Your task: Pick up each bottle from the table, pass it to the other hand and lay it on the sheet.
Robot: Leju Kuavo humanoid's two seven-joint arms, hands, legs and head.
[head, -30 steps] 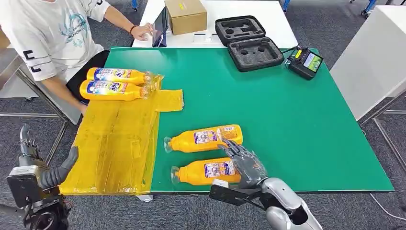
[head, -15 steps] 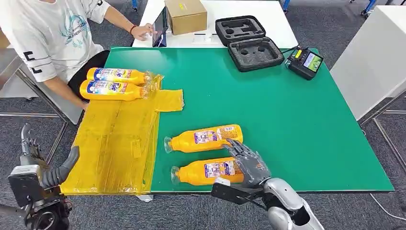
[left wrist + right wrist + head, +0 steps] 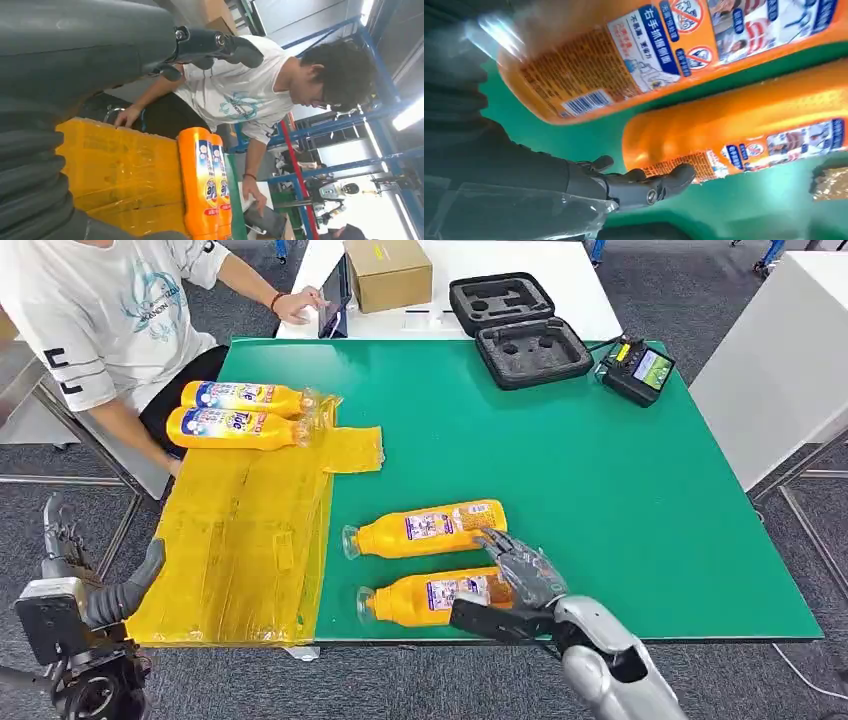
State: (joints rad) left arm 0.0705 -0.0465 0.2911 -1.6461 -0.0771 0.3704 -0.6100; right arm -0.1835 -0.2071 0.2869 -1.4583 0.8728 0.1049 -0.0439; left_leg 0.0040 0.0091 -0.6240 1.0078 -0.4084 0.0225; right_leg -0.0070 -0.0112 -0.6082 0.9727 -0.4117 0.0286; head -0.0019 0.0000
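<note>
Right hand (image 3: 522, 578), fingers spread, has lowered onto the near bottle (image 3: 430, 598) on the green table (image 3: 600, 490); grasp not closed. Left hand (image 3: 95, 605) hangs open beside the sheet (image 3: 240, 540), which carries 2 bottles.

Head view was evenly bright and sharp with soft shadows under the bottles on the desk (image 3: 600, 490), left wrist view blew out at a window (image 3: 385, 215) and a ceiling strip light (image 3: 411, 114), right wrist view was close, with blur and glare on the nearest bottle (image 3: 589, 55).
</note>
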